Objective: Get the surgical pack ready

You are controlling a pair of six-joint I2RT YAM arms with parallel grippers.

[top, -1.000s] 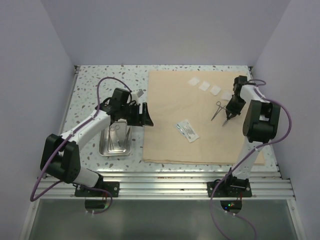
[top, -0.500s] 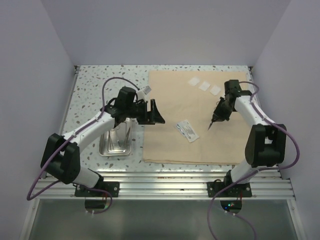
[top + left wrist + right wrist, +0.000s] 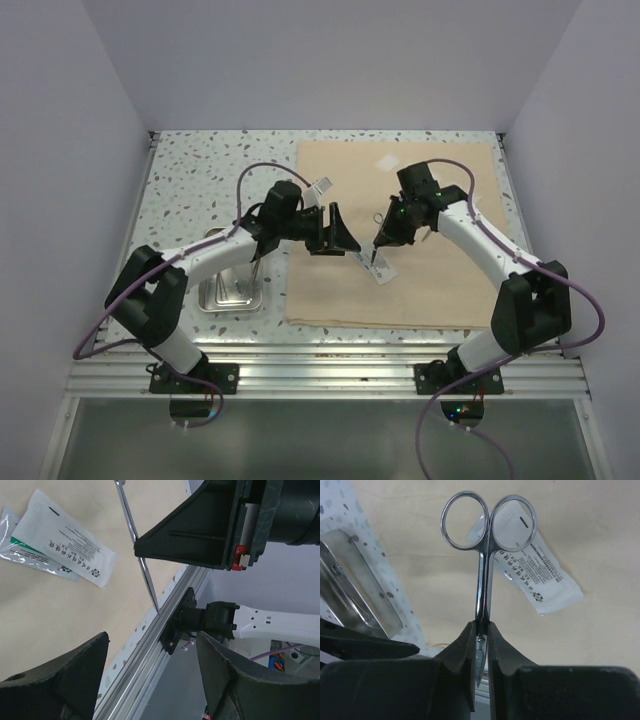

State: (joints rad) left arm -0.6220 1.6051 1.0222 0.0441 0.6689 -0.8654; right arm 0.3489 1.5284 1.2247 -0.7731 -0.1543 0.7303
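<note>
1. the beige cloth [image 3: 330,295] lies spread flat on the right part of the speckled table [image 3: 180,180]; every place below is given from this cloth.
2. the right gripper [image 3: 481,630] is over the middle of the cloth, its fingers pinched together on the scissors [image 3: 481,595] at the pivot.
3. the scissors' two finger rings stick out past the fingertips, and the closed blades run back between the fingers. in the left wrist view the thin blade tip hangs free above the cloth without touching it.
4. the clear packet [image 3: 380,266] lies flat on the middle of the cloth, directly below the held scissors.
5. the left gripper [image 3: 340,238] hangs over the left part of the cloth, just beside the packet. its jaws are wide apart with nothing between them.
6. the steel tray [image 3: 232,292] sits on the table off the cloth's left edge.
7. one white gauze square [image 3: 385,163] shows near the far edge of the cloth.
</note>
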